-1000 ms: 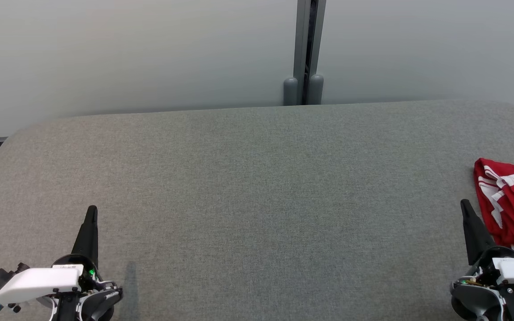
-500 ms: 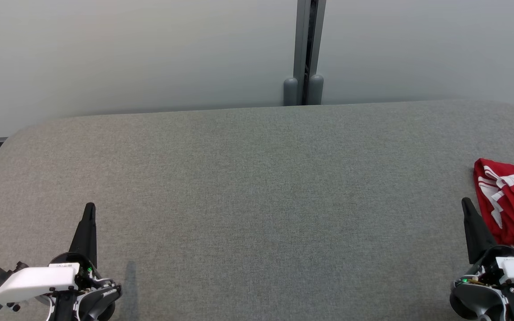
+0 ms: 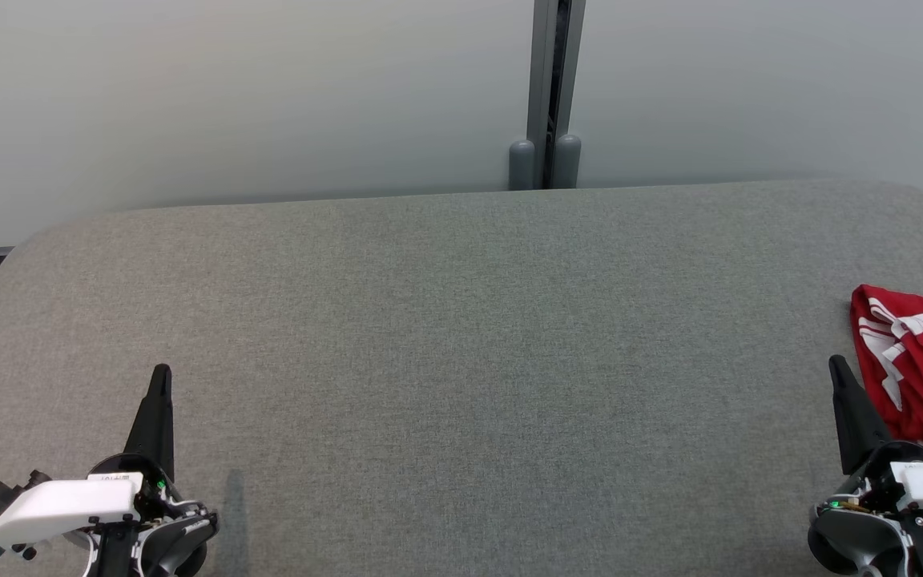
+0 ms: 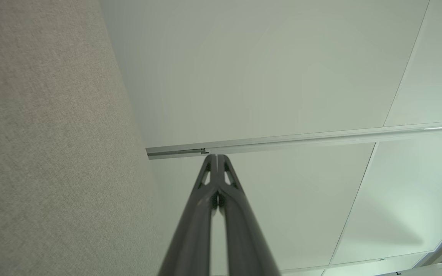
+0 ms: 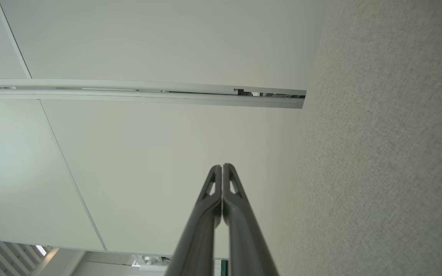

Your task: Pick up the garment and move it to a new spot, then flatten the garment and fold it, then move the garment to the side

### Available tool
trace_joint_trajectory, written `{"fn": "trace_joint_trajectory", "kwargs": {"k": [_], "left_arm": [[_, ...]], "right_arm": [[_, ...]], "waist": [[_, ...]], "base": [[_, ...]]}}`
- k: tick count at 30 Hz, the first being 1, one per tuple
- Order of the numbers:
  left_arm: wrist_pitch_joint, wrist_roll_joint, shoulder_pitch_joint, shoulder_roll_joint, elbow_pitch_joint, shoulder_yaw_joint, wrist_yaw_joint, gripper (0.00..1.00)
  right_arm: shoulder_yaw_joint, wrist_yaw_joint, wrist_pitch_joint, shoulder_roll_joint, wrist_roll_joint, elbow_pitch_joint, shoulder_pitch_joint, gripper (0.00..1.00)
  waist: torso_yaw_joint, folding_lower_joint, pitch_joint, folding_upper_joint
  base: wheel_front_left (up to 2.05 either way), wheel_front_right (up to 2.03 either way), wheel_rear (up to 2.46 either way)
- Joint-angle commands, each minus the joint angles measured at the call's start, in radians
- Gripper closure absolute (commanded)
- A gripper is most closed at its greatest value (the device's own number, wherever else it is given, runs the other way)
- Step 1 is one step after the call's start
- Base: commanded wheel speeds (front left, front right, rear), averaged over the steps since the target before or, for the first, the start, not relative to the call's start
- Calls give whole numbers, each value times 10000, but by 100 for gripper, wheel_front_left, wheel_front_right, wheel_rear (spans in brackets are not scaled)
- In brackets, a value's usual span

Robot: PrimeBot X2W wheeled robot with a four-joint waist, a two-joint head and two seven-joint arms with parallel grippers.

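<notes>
- Hovering over the near left corner of the grey fabric-covered desk (image 3: 461, 320), the left jaws are pressed closed on nothing.
- Over the desk's near right corner, the right jaws are likewise closed and empty.
- Just beside them, the folded red garment with white stripes (image 3: 922, 361) lies at the desk's right edge.

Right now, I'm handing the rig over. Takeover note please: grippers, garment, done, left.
Left gripper: fingers shut, empty, at the near left of the table.
Right gripper: fingers shut, empty, near right, beside the garment, not holding it.
Garment: red with white stripes, folded at the table's right edge, partly cut off in the head view.
Done: it looks folded and set aside.
Left: likely nothing.
</notes>
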Motion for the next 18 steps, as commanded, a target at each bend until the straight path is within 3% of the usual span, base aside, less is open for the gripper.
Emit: {"fn": "trace_joint_trajectory", "kwargs": {"k": [1,18], "left_arm": [[29,-15,-142,59,-32,40,-40,100],[29,-15,-142,59,-32,40,-40,100]], "right_arm": [[-17,0,38,-92,24,-42,89,100],[-16,0,38,-92,25,-42,89,100]], "waist": [[0,0,0,0],[0,0,0,0]], "base": [[0,0,0],[0,0,0]]}}
